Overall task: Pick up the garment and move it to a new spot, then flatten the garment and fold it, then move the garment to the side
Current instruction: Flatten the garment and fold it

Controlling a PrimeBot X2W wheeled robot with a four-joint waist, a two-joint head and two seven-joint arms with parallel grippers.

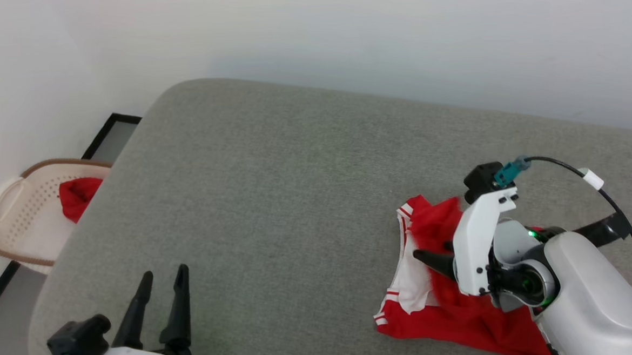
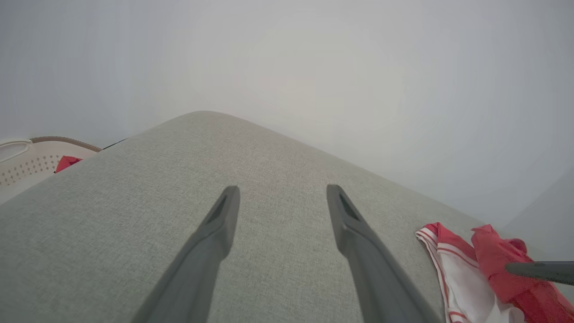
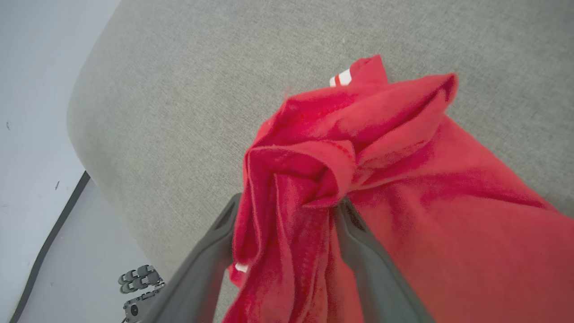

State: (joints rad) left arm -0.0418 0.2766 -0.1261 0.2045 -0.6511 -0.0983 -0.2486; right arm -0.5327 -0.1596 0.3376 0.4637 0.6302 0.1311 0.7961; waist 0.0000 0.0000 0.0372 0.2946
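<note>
**Item: garment** [image 1: 453, 313]. Red shirt with white sleeves and striped trim, lying in a crumpled heap on the grey cushion [image 1: 273, 190]. It sits at the cushion's near right part, well away from its middle. I cannot tell whether its near end reaches the cushion's edge.

**Lie:** I judge the long axis runs from the cushion's far side towards its near right corner, at a slant. The white sleeve and its striped bands face the cushion's middle. A striped tip points to the cushion's far side. I cannot find the collar or the hem.

**Right gripper** [image 3: 288, 204]. Fingers apart and low over the heap, with a raised twist of red cloth standing between them and touching their inner faces. Nothing is pinched.

**Left gripper** [image 1: 164, 272]. Fingers apart and holding nothing, over the cushion's near left corner.

**Hazards, as I judge them:**
- If I lift the right gripper straight out, the twist may catch on a finger. That would drag the shirt out of place.
- A sideways pull could slide the shirt off the cushion's near right side.
- The bunched folds may resist flattening if I grip only one layer.

**Also noted:** a basket [image 1: 26, 214] beside the cushion's left edge, holding a small red cloth [image 1: 79, 195].
</note>
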